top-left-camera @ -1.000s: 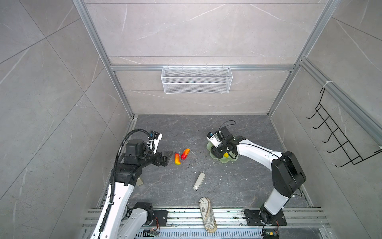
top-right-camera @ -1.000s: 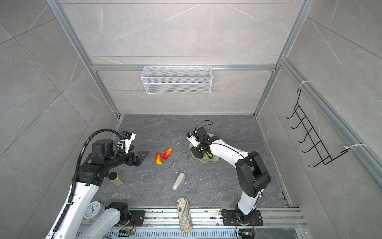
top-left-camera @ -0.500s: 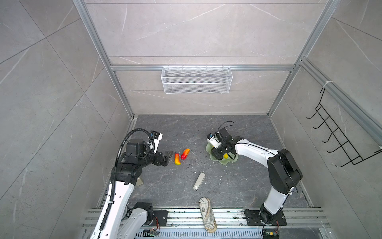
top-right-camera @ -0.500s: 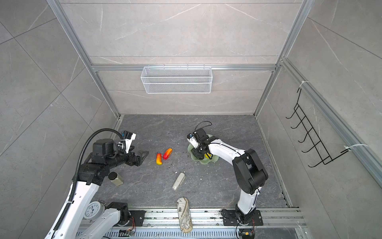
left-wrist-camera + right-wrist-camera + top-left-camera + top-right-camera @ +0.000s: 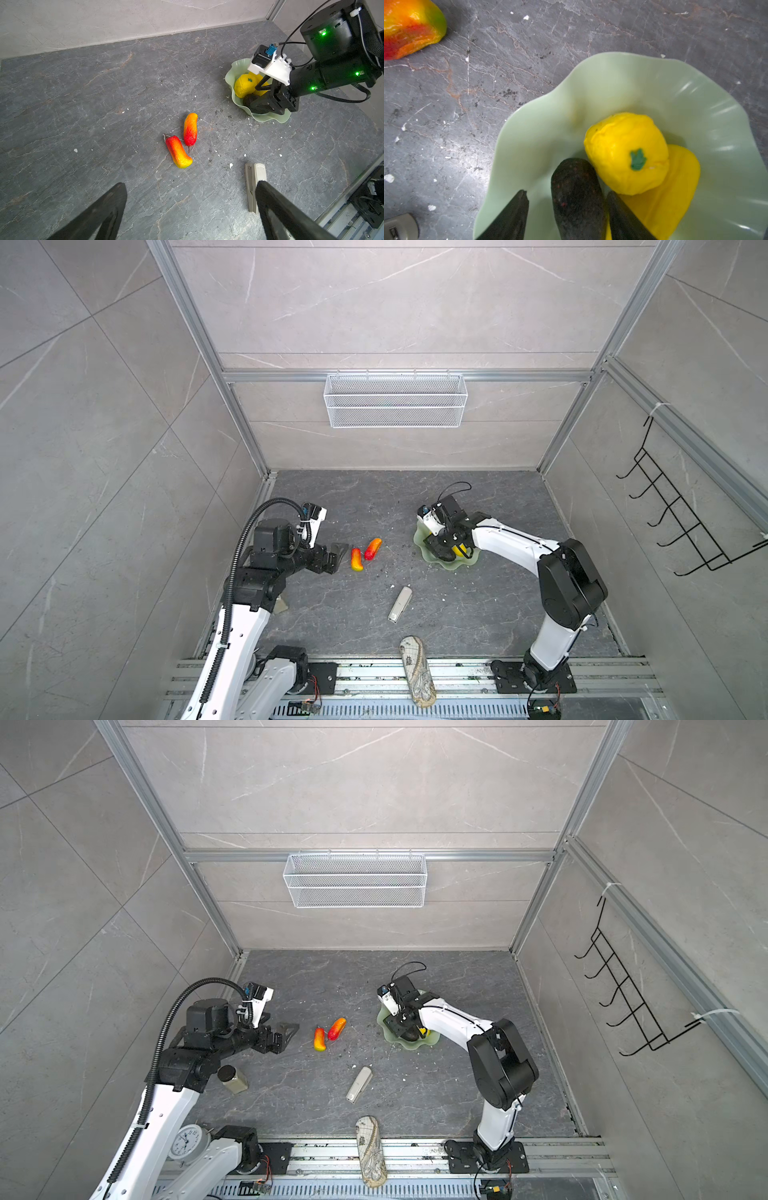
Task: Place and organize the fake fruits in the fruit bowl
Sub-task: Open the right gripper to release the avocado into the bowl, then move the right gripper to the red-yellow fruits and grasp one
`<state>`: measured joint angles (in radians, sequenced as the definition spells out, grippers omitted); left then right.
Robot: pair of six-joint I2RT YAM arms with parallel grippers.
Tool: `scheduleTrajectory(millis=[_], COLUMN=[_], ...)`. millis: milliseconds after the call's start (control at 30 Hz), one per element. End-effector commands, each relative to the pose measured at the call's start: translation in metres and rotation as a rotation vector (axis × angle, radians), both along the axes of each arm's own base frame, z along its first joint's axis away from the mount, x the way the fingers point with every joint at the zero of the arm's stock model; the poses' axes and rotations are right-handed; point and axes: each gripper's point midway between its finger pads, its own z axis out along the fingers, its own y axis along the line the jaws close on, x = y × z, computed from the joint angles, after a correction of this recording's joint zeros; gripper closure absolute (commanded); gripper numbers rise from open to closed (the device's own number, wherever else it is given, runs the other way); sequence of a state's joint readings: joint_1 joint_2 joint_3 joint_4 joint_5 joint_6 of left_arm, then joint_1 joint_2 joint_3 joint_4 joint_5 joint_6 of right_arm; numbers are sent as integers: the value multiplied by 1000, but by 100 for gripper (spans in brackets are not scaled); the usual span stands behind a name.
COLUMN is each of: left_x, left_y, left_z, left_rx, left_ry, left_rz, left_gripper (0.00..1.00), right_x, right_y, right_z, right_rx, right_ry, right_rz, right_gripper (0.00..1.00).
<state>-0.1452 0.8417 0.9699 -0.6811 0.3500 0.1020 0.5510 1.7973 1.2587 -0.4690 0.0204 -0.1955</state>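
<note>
The pale green fruit bowl [image 5: 454, 563] [image 5: 416, 1045] [image 5: 268, 119] [image 5: 612, 83] holds a round yellow fruit [image 5: 623, 149] [image 5: 243, 85], a long yellow oval [image 5: 675, 187] and a blackish oval [image 5: 575, 193]. My right gripper [image 5: 566, 194] [image 5: 442, 549] reaches into the bowl, jaws open astride the blackish oval, with a gap on one side. Two red-to-yellow fruits [image 5: 356, 559] [image 5: 373, 548] [image 5: 178, 151] [image 5: 190, 129] lie on the floor left of the bowl. My left gripper [image 5: 191, 185] [image 5: 338, 553] hovers open and empty just left of them.
A silver-white device [image 5: 400, 604] [image 5: 254, 182] lies in front of the fruits. A beige patterned case [image 5: 417, 670] rests on the front rail. A small jar [image 5: 232, 1078] and a clock [image 5: 185, 1143] sit by the left arm. A wire basket [image 5: 395, 400] hangs on the back wall.
The right gripper's jaws have widened around the blackish oval in the bowl. The left arm and the two red-to-yellow fruits have not moved.
</note>
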Motion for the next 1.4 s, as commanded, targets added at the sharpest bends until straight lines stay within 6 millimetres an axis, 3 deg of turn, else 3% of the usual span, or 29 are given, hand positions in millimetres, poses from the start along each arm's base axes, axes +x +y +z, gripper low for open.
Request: scheduleTrajectory(millis=[0, 167, 333, 400, 467, 733, 900, 1067, 1367], left_x=[-1, -1, -1, -1, -1, -1, -2, -2, -2], left_y=[-3, -3, -2, -3, -2, -2, -2, -2, -2], left_z=[3, 3, 3, 3, 3, 2, 3, 4, 3], left_rx=[-5, -5, -5, -6, -6, -4, -4, -5, -2], left_ry=[-13, -15, -15, -13, -16, -14, -16, -21, -19], left_rz=[-26, -26, -25, -25, -23, -22, -21, -22, -20], left_gripper=[0, 0, 0, 0, 0, 0, 0, 0, 0], right_x=[3, -2, -10, -12, -14, -22, -20, -14, -5], right_y=[-3, 0, 15, 26, 40, 116, 148, 167, 184], right_z=[11, 45, 82, 89, 91, 79, 65, 47, 13], right_rx=[-6, 38, 119, 137, 150, 214, 230, 234, 213], right_ry=[-10, -43, -79, -94, -98, -71, -44, -10, 44], right_rz=[-16, -5, 34, 47, 66, 158, 190, 210, 220], right_gripper=[36, 33, 17, 3, 0, 0, 0, 0, 0])
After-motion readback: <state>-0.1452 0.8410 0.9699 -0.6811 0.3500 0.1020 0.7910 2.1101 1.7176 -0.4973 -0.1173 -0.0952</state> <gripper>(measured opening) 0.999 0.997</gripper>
